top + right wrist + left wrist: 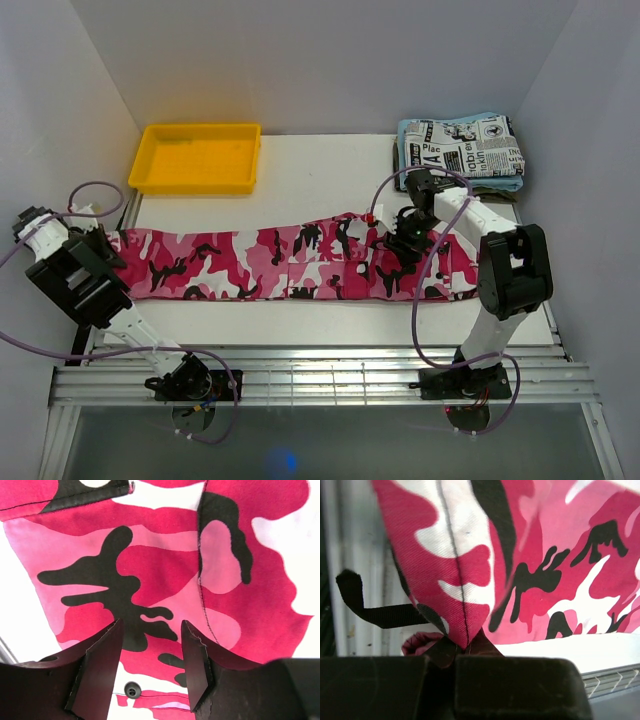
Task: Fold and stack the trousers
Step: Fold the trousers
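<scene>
The pink, magenta, white and black camouflage trousers (290,262) lie stretched across the table from left to right. My left gripper (100,243) is at their left end, shut on the hem corner, which shows pinched between its jaws in the left wrist view (462,642); the cloth (470,555) rises from the pinch, and a black strap (375,612) hangs beside it. My right gripper (402,237) is over the waist end, open, its fingers (197,665) just above the cloth (150,570), holding nothing. A small dark button (132,690) lies between them.
A yellow tray (197,156) stands at the back left. A folded newspaper-print garment (462,145) lies on a light blue cloth (510,183) at the back right. A metal rail (320,378) runs along the table's near edge.
</scene>
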`<act>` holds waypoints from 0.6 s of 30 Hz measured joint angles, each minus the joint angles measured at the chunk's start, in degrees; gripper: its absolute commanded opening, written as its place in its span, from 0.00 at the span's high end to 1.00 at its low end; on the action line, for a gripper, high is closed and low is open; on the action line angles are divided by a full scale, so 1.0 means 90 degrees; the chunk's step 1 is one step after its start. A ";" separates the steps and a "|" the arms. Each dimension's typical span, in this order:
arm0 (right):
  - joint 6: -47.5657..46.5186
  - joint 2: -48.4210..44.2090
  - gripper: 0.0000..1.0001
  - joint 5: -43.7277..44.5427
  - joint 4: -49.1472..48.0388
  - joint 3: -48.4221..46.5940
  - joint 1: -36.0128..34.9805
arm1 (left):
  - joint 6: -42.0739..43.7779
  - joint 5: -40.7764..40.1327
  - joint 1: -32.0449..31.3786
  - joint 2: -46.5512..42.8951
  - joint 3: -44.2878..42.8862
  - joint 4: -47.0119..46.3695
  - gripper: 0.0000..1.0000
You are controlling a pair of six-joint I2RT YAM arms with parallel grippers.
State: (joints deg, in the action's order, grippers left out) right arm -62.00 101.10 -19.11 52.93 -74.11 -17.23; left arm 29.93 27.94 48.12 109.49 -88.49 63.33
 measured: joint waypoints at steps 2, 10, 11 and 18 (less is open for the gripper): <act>0.0063 0.0029 0.45 -0.0039 0.0053 -0.0002 0.0034 | -0.0066 -0.0068 -0.0141 -0.0002 0.0299 -0.0109 1.00; 0.0464 0.0527 0.46 -0.0403 0.0670 -0.0879 0.0860 | -0.0753 0.0012 -0.1367 -0.0267 0.0350 -0.0039 1.00; 0.0522 0.0627 0.46 -0.0503 0.0743 -0.1100 0.1020 | -0.0882 0.0070 -0.1579 -0.0362 0.0277 -0.0010 1.00; 0.0884 0.1032 0.47 -0.1008 0.1270 -0.2028 0.2249 | -0.1824 0.0602 -0.3371 -0.0945 -0.0204 0.0107 1.00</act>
State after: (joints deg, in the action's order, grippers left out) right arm -54.04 110.39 -28.18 64.36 -92.36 3.01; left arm 13.52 33.36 17.78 100.99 -90.32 64.29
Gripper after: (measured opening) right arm 0.536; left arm 0.036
